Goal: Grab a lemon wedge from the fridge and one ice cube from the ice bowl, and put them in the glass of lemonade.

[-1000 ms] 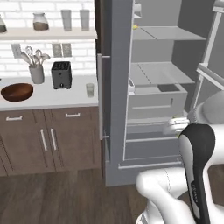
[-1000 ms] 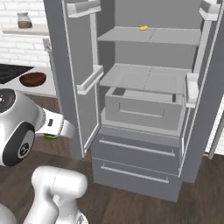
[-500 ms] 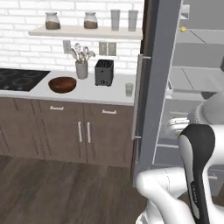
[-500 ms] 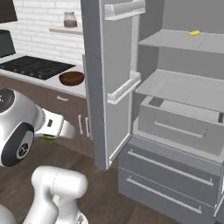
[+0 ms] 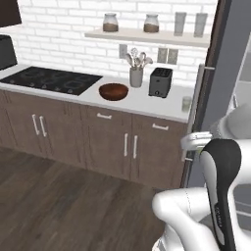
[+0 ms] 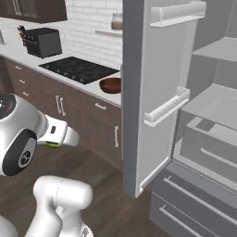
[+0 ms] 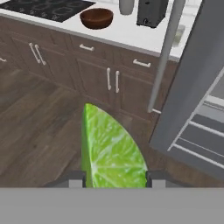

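In the hand view a yellow-green lemon wedge [image 7: 111, 148] stands upright between my two fingertips, with my gripper [image 7: 116, 179] shut on it. The right base view shows the gripper [image 6: 53, 142] high over the floor, left of the fridge's open door [image 6: 139, 92], with a bit of green at its tip. The reddish-brown ice bowl [image 5: 113, 91] [image 7: 96, 17] sits on the counter; no ice cube can be made out in it. The small glass of lemonade [image 5: 186, 103] [image 7: 178, 35] stands at the counter's right end, next to the fridge [image 5: 223, 73].
A black toaster [image 5: 159, 82] and a white utensil crock [image 5: 136, 76] stand behind the bowl, with a black cooktop [image 5: 49, 81] to the left. Brown cabinets [image 5: 122, 147] run under the counter. Fridge shelves [image 6: 217, 99] and drawers [image 6: 194, 203] lie open on the right.
Both base views have swung left, from the fridge's inside to the counter and cooktop: the base moved. The wedge stays in my gripper.
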